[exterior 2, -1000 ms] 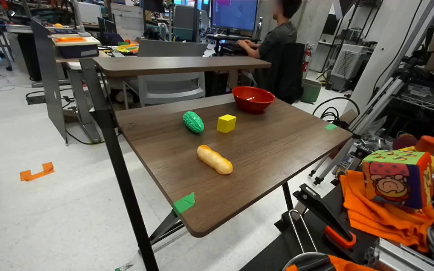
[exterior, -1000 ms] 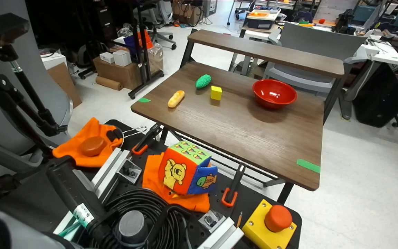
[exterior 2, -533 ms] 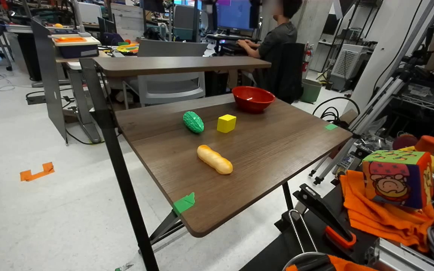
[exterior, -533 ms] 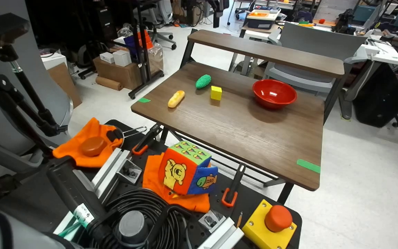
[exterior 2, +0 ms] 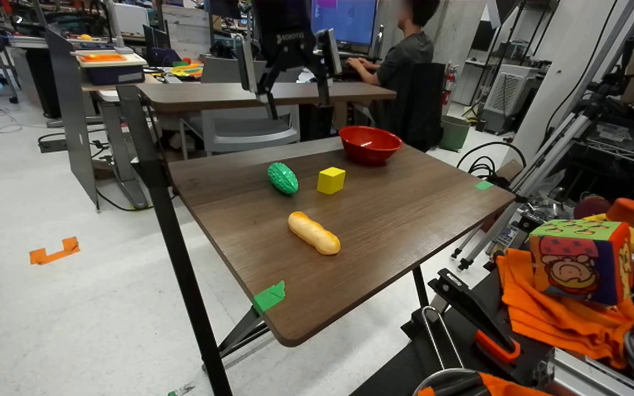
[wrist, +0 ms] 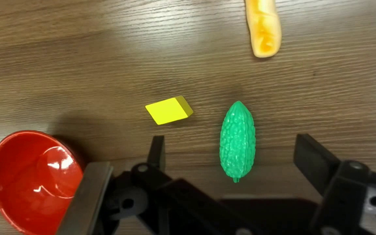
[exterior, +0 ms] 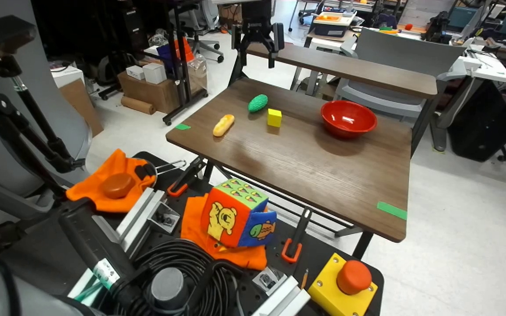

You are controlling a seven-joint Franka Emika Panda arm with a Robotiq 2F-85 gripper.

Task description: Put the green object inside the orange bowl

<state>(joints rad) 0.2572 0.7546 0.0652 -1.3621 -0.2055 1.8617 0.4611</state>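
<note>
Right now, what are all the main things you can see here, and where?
Table: one, brown, in both exterior views
Bowl: one, red, on the table
Cube: one, yellow, on the table
Vegetable: one, green, on the table beside the cube
Bread stick: one, golden, on the table
Tape strips: two, green, at the table's edges
Picture block: one, multicoloured, on an orange cloth
Button: one, red-orange, on a yellow box
Seated person: one, dark-grey shirt, behind the table
Gripper: one, black, open, above the table
</note>
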